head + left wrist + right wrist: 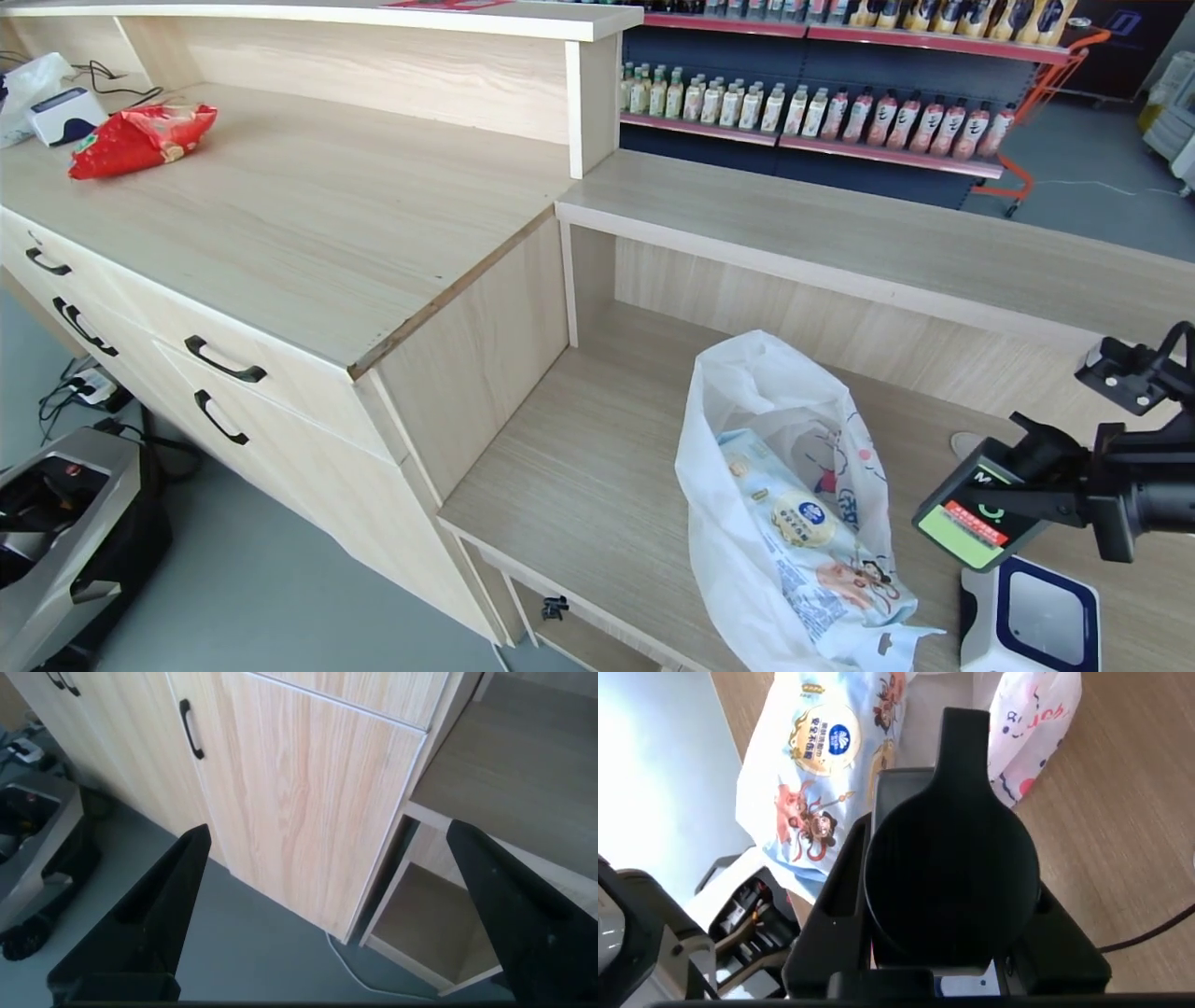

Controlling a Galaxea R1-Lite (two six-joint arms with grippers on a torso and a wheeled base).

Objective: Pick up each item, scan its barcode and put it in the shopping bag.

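Head view, we see right gripper (pixel 1034 481) clamped on dark item (pixel 971 525) above scanner (pixel 1034 611), beside shopping bag (pixel 747 448), left gripper (pixel 329 831) out of view, red packet (pixel 140 140) on counter (pixel 327 233).

The head camera looks down over the table (pixel 308 224) and bag (pixel 738 392). The left wrist camera hangs low, facing cabinet (pixel 299 803) and floor (pixel 243 933). The right wrist camera sits close above that same bag.

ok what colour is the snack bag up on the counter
The snack bag is mostly red; the head view shows it best.
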